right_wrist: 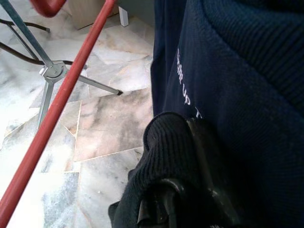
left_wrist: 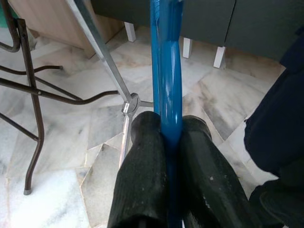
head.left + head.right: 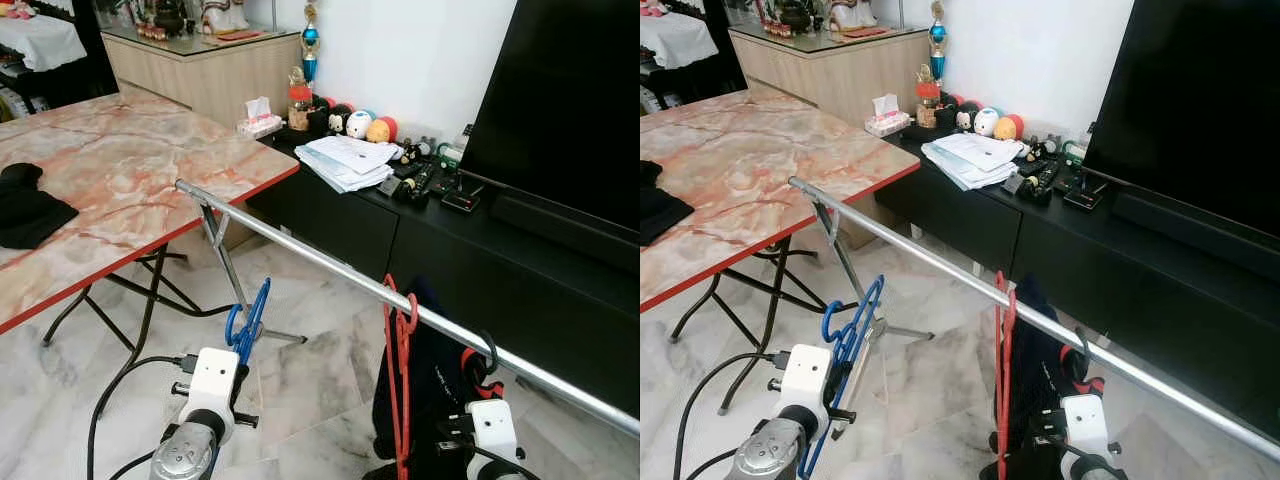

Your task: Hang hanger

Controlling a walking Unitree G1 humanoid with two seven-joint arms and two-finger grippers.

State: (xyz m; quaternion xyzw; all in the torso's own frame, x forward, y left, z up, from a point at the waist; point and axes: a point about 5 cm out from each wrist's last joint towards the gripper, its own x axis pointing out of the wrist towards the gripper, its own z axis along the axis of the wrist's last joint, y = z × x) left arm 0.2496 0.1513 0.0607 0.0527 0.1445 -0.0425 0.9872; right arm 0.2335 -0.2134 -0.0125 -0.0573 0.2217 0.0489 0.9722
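Observation:
A blue hanger (image 3: pixel 248 320) is pinched between the two black fingers (image 2: pixel 142 166) of my left gripper (image 2: pixel 168 126), which is shut on its bar. It is held below the near side of the silver rail (image 3: pixel 300 245). A red hanger (image 3: pixel 400 330) hangs on the rail, and beside it a navy garment (image 3: pixel 430 385) hangs from a black hook (image 3: pixel 488 350). Low at that garment, my right gripper (image 1: pixel 187 142) is shut on a bunched fold of the navy cloth (image 1: pixel 228 71). The fabric covers one of its fingers.
A marble-top folding table (image 3: pixel 120 160) with a black cloth (image 3: pixel 25 210) stands to the left. A black TV cabinet (image 3: pixel 330 225) with papers (image 3: pixel 345 160) and a TV (image 3: pixel 570 100) lies behind the rail. The rail's stand (image 3: pixel 232 275) is on the floor.

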